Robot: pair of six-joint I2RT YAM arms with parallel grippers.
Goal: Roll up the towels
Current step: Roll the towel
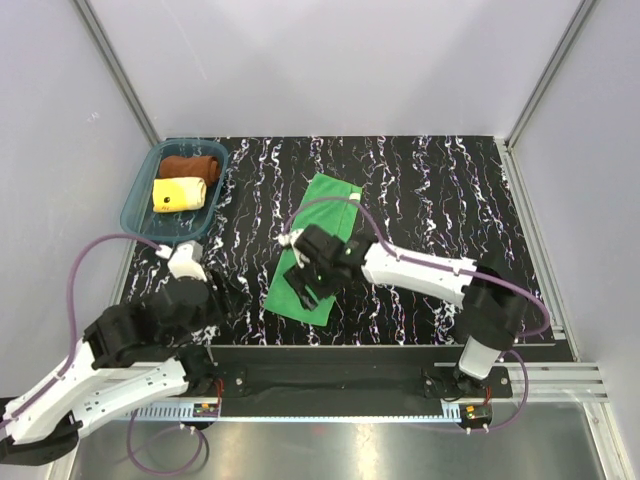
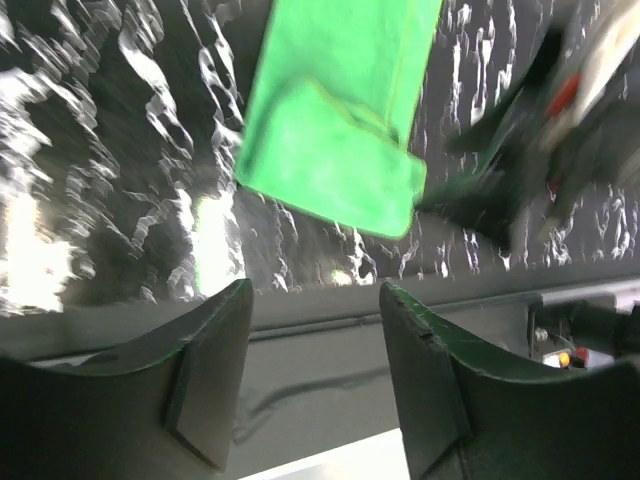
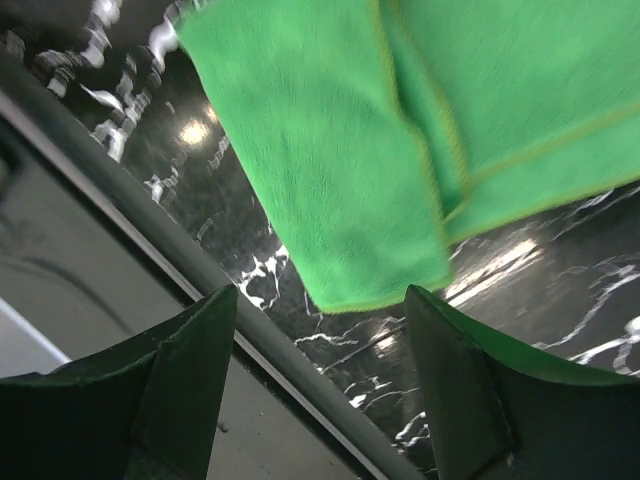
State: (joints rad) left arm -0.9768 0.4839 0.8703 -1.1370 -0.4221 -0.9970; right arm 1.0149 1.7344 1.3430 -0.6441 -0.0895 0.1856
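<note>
Looks soft, light and limp, so pinch the green towel (image 1: 325,205) by its doubled end just ahead of the right gripper (image 3: 320,310), spread and empty like the left gripper (image 2: 315,290).

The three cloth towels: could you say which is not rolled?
The bright green cloth towel, lying flat; the rust-brown towel and pale yellow towel sit rolled in the teal plastic tray.
</note>
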